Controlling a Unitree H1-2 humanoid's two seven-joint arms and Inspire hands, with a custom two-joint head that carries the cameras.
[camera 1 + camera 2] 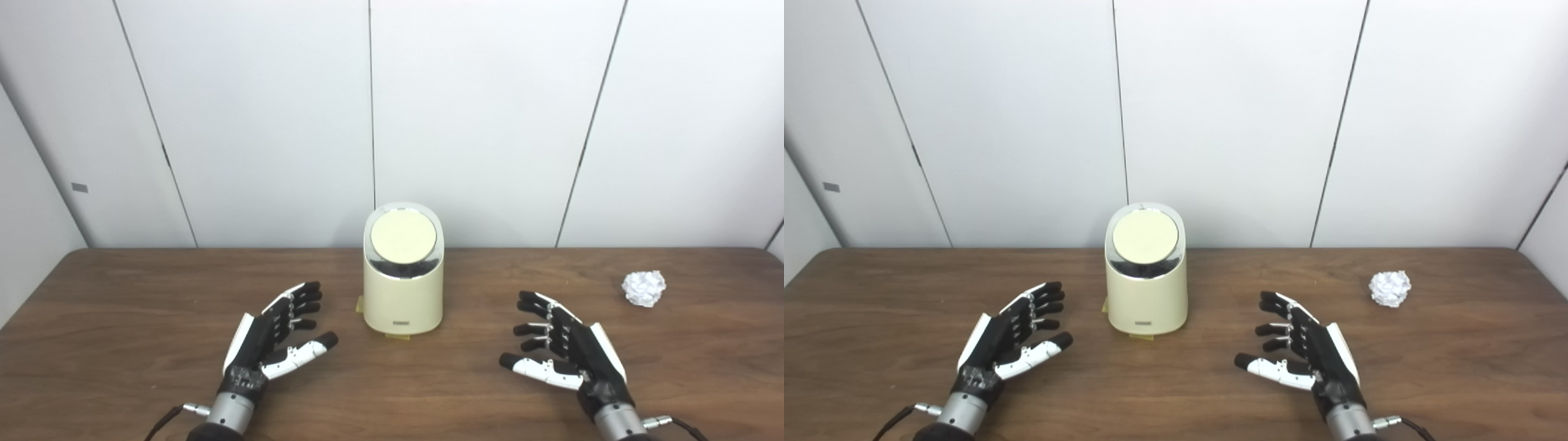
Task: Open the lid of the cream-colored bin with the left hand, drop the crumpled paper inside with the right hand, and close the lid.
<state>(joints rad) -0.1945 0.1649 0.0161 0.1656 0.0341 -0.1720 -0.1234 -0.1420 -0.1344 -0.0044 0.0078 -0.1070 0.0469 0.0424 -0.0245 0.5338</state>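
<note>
A cream-colored bin (402,288) stands upright at the middle of the wooden table, its round lid (403,236) tilted toward the front inside a shiny rim. A ball of crumpled white paper (644,288) rests on the table far to the right. My left hand (275,334) hovers low at the bin's left front, fingers spread, holding nothing. My right hand (560,349) is at the bin's right front, also spread and empty, well short of the paper.
The brown table (122,318) runs up to a white panelled wall (490,122) just behind the bin. Small yellowish tape pieces (360,304) show at the bin's base.
</note>
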